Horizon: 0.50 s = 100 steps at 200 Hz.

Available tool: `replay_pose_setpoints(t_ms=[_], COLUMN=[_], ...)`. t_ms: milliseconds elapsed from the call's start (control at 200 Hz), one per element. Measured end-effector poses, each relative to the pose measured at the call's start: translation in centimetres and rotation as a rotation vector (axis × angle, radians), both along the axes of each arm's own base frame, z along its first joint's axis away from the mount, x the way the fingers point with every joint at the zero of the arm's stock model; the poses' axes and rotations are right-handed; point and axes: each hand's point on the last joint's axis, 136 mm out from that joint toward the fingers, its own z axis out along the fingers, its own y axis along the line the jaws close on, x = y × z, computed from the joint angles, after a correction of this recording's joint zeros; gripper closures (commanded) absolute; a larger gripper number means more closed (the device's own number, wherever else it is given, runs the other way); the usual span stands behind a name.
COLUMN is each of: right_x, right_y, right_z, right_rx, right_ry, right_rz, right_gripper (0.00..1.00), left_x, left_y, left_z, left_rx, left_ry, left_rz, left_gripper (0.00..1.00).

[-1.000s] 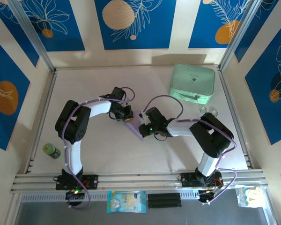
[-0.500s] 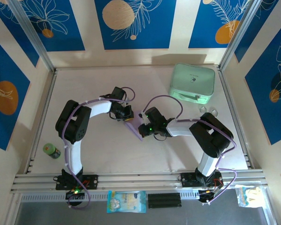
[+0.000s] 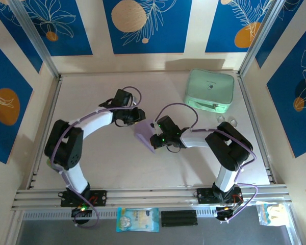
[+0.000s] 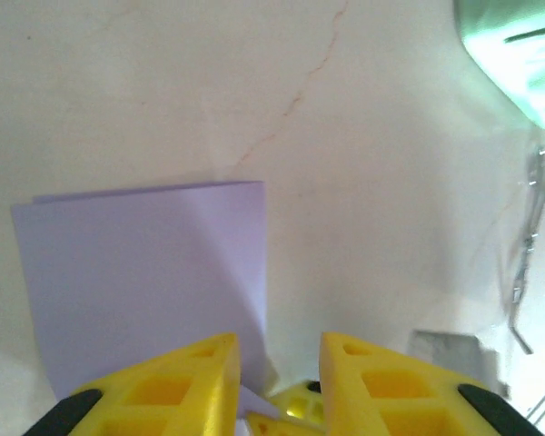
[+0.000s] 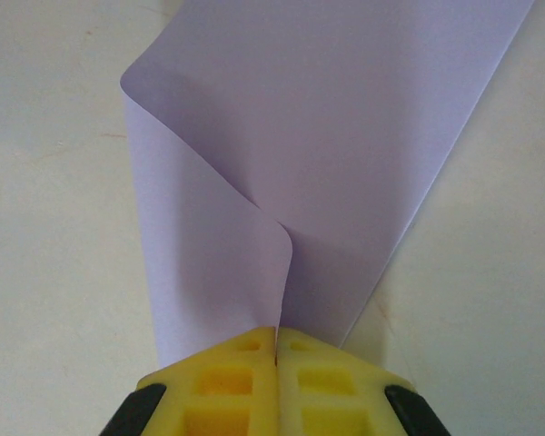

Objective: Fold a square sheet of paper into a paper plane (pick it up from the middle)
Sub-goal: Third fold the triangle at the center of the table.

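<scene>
The right gripper [image 5: 277, 341] is pressed together on the near edge of the sheet of paper [image 5: 327, 163], pinching a raised fold so that the pale lilac sheet curls up from the surface [image 5: 54, 227] at the pinch point. The left gripper [image 4: 277, 350] is spread, its yellow fingers [image 4: 195, 372] apart just over one edge of the sheet, which rests mid-surface between the two arms. A mint-green case [image 3: 210, 92] sits well apart at the far right

Top external: overhead from behind, facing down. 2 wrist views: close, sharing sheet of paper [image 4: 145, 272].
</scene>
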Motion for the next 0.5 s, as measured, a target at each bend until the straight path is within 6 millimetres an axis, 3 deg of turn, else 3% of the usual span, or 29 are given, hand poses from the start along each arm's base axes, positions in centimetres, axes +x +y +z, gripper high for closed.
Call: replay_pose_setpoints(t_ms=[95, 315, 500], right_x=[0.1, 0.1, 0.2], right_y=[0.1, 0.1, 0.2], right_z=[0.0, 0.0, 0.0], right_rx=[-0.001, -0.002, -0.005], right_ry=[0.001, 0.003, 0.007], right_rz=[0.0, 0.0, 0.0], right_gripper=[1.0, 1.0, 1.0], left_x=[-1.5, -5.8, -6.8], left_y=[0.2, -0.8, -1.0], left_z=[-0.5, -4.5, -5.5], left_rx=[-0.041, -0.078, -0.105], left_ry=[0.023, 0.148, 0.179], left_rz=[0.03, 0.043, 0.056], left_gripper=[0.72, 0.77, 0.8])
